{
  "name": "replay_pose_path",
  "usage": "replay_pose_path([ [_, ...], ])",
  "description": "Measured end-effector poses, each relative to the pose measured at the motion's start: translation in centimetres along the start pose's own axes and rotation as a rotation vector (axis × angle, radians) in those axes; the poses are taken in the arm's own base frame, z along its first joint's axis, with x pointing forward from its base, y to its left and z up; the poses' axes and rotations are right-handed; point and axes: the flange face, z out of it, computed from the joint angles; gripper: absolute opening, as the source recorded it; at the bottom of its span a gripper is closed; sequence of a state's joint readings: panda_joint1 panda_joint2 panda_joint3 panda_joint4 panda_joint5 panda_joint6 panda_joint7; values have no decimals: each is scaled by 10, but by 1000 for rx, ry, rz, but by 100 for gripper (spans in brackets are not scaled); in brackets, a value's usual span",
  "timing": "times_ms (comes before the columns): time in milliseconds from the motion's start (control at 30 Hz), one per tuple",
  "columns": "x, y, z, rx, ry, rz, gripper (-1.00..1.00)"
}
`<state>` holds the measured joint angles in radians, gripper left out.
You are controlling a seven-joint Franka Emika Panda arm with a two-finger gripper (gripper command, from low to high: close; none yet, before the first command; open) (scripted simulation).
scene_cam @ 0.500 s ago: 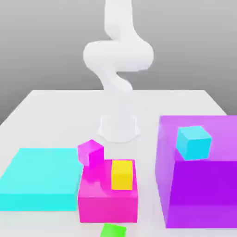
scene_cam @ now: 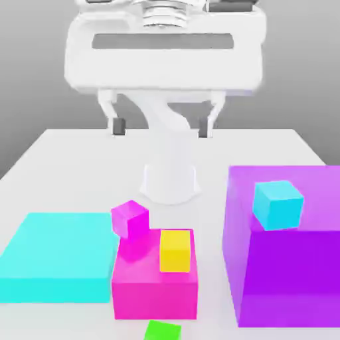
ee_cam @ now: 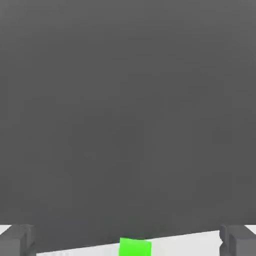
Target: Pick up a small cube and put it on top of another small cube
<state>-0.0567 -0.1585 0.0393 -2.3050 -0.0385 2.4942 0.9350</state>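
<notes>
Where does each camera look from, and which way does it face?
Exterior view: off the arm, facing its base across the table, somewhat from above; the gripper and part of the arm show, with the blocks nearer the camera.
Hand view: on the hand, looking out past the fingertips at the table's edge and dark ground beyond; both fingertips show at the picture's borders.
Shared: the green cube, the table and the open fingers.

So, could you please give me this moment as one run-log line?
gripper: open, empty | green cube: not yet picked | magenta-violet cube: nothing on top
</notes>
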Motion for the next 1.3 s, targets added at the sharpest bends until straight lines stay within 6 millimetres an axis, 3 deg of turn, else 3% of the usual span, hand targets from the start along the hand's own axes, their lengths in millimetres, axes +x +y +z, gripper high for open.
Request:
replay_pose_path([
  [167,-8,13,90,-99,-80,34,0],
  [367,-34,42,193,-215,-180,72,0],
  [567,-60,70,281,-266,-225,90,0],
  [600,-63,74,292,-266,-225,91,-100],
  [833,-63,74,293,-266,-225,91,-100],
  [1000,-49,62,236,-265,-222,93,-100],
  [1300,-34,112,141,-293,-194,151,-100],
])
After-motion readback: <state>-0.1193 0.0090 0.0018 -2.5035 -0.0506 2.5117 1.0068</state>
